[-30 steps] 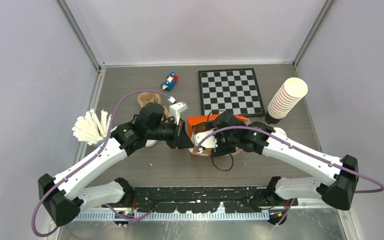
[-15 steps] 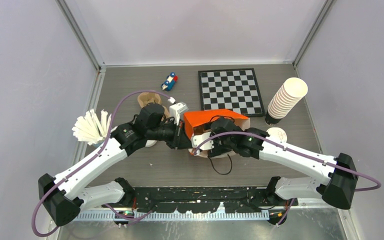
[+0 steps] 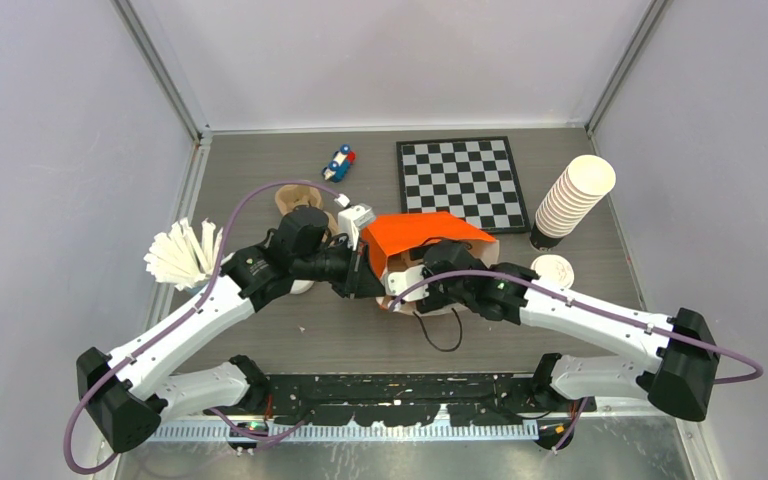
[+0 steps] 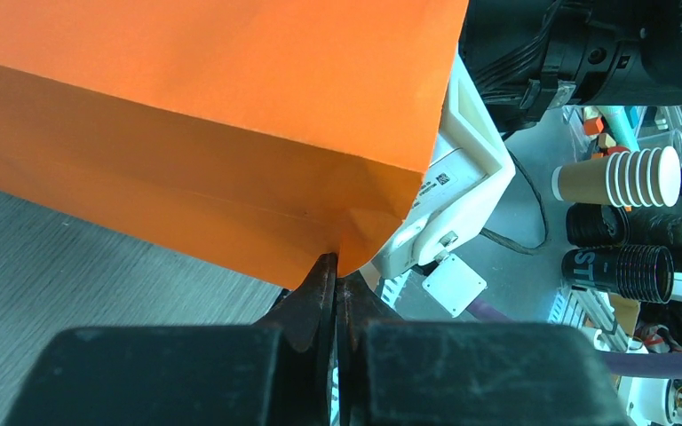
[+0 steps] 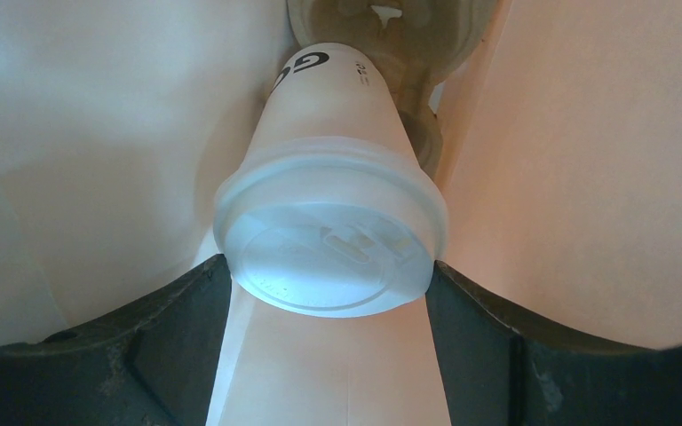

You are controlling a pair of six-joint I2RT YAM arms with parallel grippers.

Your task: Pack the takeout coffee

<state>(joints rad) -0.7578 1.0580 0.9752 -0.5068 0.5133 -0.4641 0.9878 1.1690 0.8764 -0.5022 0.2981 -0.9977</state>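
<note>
Step in hand: sliding the takeout coffee (image 5: 333, 169) down into the orange paper bag (image 3: 415, 232), as I judge it.
Left pincer (image 4: 336, 268): pinched fully together on a corner of the bag's edge, holding that side of the bag.
Right pincer (image 5: 330, 277): jaws wide, one on each side of the cup's lid rim and pressed against it, so it has the cup.
Where the coffee is: inside the bag, with paper walls close on both sides, the base pointing deeper in and the lid toward the wrist.
Doing it well: go in straight along the bag, seat the base flat before letting go so it can't tip, and have the left hold the paper steady.
Not clear: whether the base touches the bag's bottom.
</note>
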